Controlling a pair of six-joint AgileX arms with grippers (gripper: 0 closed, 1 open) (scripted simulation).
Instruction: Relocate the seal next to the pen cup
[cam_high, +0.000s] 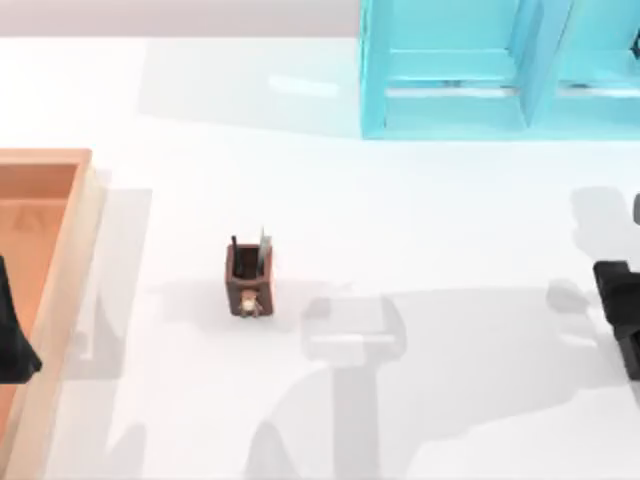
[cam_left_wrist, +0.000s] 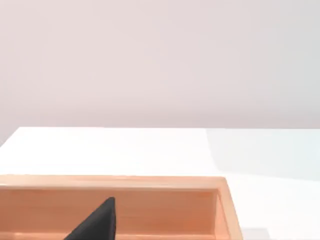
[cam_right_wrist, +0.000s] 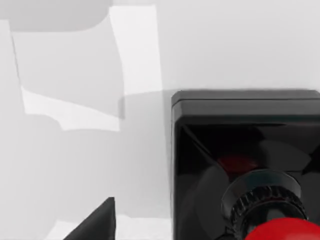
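Seal (cam_right_wrist: 245, 165) sits directly under the right gripper, well right of the pen cup (cam_high: 248, 275); can't tell whether the right fingers are apart or together. For a clean grasp, I'd centre over the red knob (cam_right_wrist: 285, 231), descend straight, clamp below it. Knob cut off by frame edge. Left arm parked over the wooden tray (cam_high: 62, 262); finger state unclear.

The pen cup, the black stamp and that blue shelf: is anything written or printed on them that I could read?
No readable text, label, number or sign appears in any view.
Pen cup: plain brown wood, no writing; its small tan ornament bears no mark that can be made out.
Seal: glossy black base and red knob, no lettering on the sides shown.
Blue shelf: blank.
Wooden tray: blank.
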